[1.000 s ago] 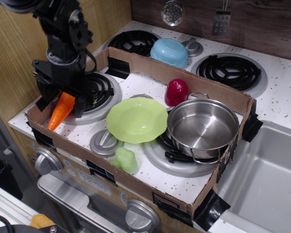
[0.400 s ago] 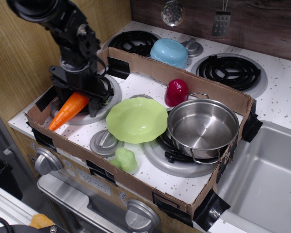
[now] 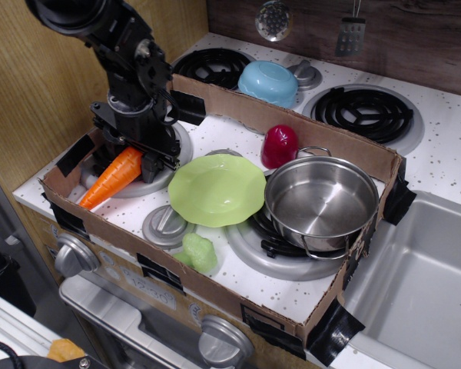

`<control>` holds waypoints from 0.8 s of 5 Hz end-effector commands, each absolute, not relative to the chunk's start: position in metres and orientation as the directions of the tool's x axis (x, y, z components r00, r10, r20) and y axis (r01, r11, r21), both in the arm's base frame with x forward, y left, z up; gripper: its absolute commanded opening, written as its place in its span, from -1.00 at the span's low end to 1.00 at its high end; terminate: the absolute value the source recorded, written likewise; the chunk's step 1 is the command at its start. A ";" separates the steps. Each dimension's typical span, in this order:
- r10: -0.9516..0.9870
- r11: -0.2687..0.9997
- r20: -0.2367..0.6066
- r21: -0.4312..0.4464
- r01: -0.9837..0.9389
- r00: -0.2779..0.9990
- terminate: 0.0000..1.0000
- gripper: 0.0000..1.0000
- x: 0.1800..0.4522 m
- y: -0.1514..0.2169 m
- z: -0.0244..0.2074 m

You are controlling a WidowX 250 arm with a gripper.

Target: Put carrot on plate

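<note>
Around the plate point(image 3: 217, 189), everything sits inside a shallow cardboard tray point(image 3: 238, 301) laid over a toy stove top. Largest of the contents is the steel pot point(image 3: 321, 201), touching the plate's right edge; behind the plate stands a dark red cup point(image 3: 280, 145), and just in front of it lies a small pale green toy point(image 3: 199, 252). A light blue bowl point(image 3: 268, 82) sits farther back, outside the tray.

Left of the plate, the black arm reaches down over the front-left burner, and its gripper point(image 3: 140, 152) is closing on the thick upper end of the carrot point(image 3: 114, 177). The carrot slants down and away from the plate, its pointed tip low by the tray's left wall; whether the tip touches the stove top cannot be told. The plate itself is bare.

The step in hand looks like the grasp of the carrot. After that, the arm should probably raise the carrot enough that the drooping tip clears the burner and the plate's wavy rim, then travel toward the plate's centre. Since the carrot is about as long as the plate is wide, releasing low and centred would keep it from tipping off.
</note>
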State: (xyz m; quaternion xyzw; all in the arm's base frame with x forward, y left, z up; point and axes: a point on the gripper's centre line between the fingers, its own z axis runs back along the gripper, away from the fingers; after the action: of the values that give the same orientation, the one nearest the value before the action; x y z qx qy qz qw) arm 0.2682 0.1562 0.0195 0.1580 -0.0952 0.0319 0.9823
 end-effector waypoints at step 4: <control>0.229 0.965 0.239 0.072 -0.253 0.944 -1.00 -1.00 0.292 0.144 0.097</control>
State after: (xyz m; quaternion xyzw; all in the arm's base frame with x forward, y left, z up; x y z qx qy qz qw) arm 0.2866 0.1402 0.0763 0.0345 -0.0910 0.1294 0.9868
